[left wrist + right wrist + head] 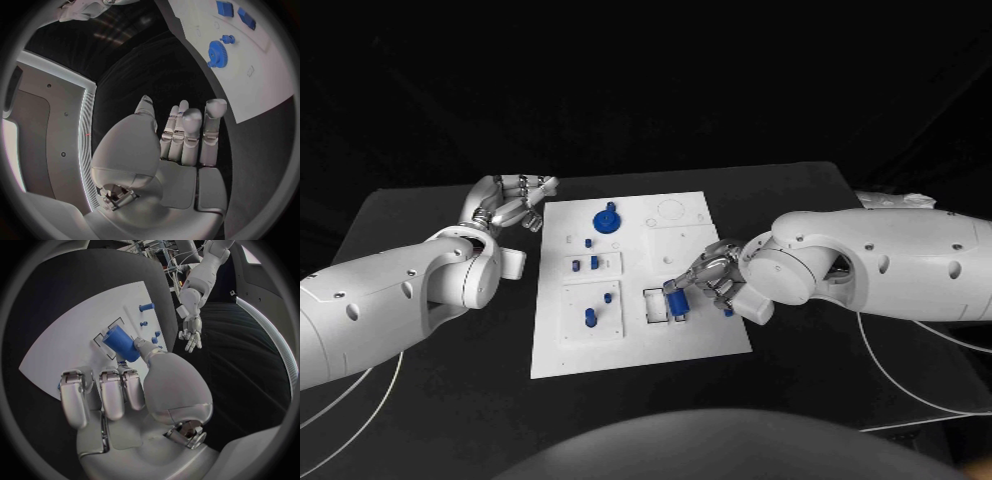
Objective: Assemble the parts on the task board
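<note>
While your right hand [714,280] pinches the blue cylinder [678,302] between thumb and fingers, that part hangs right at the rectangular recess [656,305] near the task board's [639,350] near edge, and this is where things can slip. Seen from the right wrist, the blue cylinder [120,342] sits tilted against the outlined slot rather than square to it, so pressing down now could jam it on the rim or lever it out of your grip. You cannot tell from these pictures whether its lower end has entered the recess at all, so treat it as unseated.

A hard push could also shove the task board itself across the table [444,410], since nothing is holding it. Your left hand [511,200] hovers off the board, just beside its far left corner, holding nothing with fingers loosely extended; it offers no bracing.

Watch the neighbours too: small blue pegs [593,262] stand left of the recess toward the board's middle, and the blue gear [606,220] sits nearer the far edge. A sideways correction by your fingers could knock the closest pegs.
</note>
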Action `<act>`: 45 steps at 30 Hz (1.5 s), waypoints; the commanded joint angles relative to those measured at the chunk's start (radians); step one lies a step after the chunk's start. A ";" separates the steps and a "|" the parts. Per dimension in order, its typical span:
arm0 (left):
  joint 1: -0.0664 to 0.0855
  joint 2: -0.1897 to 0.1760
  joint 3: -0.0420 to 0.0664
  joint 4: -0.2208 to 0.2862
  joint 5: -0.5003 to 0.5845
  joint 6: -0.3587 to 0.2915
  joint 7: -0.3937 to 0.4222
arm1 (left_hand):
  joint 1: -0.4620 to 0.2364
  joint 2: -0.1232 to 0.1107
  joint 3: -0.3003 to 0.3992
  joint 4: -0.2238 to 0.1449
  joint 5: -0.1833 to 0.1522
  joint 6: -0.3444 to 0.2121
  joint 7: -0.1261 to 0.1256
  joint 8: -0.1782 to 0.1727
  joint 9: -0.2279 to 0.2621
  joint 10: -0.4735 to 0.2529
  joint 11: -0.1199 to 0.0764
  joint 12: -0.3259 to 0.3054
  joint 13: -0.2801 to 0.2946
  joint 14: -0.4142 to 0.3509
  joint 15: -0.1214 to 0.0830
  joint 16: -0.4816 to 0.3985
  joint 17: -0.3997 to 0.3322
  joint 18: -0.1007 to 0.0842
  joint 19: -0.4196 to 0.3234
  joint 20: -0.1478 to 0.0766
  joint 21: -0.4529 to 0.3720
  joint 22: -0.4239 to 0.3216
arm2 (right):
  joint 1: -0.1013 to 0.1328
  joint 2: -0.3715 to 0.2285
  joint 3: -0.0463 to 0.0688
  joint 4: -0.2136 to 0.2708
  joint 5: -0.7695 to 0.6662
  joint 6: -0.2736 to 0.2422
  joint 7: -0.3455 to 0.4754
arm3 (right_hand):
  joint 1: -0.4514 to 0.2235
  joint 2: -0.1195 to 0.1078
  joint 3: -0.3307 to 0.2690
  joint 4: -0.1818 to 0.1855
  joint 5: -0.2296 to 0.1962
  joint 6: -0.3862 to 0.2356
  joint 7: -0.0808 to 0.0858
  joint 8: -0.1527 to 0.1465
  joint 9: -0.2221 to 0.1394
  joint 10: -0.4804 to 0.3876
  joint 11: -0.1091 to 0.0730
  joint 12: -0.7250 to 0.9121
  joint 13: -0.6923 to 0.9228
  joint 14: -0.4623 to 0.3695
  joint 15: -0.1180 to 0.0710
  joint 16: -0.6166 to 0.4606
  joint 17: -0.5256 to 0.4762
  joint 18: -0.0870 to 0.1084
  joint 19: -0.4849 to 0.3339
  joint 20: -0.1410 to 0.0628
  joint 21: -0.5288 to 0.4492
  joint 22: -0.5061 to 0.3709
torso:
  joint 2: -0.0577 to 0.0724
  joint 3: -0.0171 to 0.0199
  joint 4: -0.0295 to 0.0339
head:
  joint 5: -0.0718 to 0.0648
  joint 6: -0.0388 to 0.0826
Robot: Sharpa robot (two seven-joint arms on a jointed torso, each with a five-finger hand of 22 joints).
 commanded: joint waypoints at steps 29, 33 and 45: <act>0.001 -0.001 0.001 0.005 -0.004 0.016 0.005 | 0.003 0.010 -0.006 0.000 0.005 -0.006 -0.002 0.007 0.000 0.000 -0.005 0.002 0.001 -0.005 -0.002 -0.005 -0.002 0.011 -0.006 0.002 -0.003 0.000 | -0.012 0.048 0.000 -0.026 0.010 0.047 -0.045 | -0.029 -0.014 -0.043 0.017 -0.056 0.127 -0.068 -0.049 -0.004 0.106 0.001 0.003 0.263 0.104 -0.004 0.004 0.263 -0.007 0.106 -0.006 0.004 0.264 | 0.000 0.0001 -0.0001 | 0.010 0.000; 0.001 -0.001 0.001 0.005 -0.004 0.017 0.005 | 0.003 0.010 -0.006 0.000 0.005 -0.006 -0.002 0.007 0.000 0.000 -0.005 0.002 0.001 -0.005 -0.002 -0.005 -0.002 0.011 -0.006 0.002 -0.003 0.000 | -0.012 0.050 0.000 -0.027 0.010 0.048 -0.046 | -0.032 -0.020 -0.055 0.020 -0.060 0.110 -0.060 -0.065 -0.007 0.106 0.007 0.003 0.263 0.104 0.000 0.004 0.263 -0.007 0.106 -0.004 0.004 0.264 | -0.001 -0.0002 -0.0005 | 0.010 0.000; 0.001 -0.002 0.001 0.006 -0.004 0.018 0.005 | 0.003 0.010 -0.006 0.000 0.005 -0.006 -0.002 0.007 0.000 0.000 -0.005 0.002 0.001 -0.005 -0.002 -0.005 -0.002 0.011 -0.006 0.002 -0.003 0.000 | -0.013 0.055 0.000 -0.033 0.000 0.045 -0.046 | -0.030 -0.022 -0.065 0.019 -0.066 0.096 -0.053 -0.074 -0.010 0.106 0.013 0.003 0.263 0.104 0.005 0.004 0.263 -0.007 0.106 0.000 0.004 0.264 | 0.000 0.0001 0.0000 | 0.010 0.000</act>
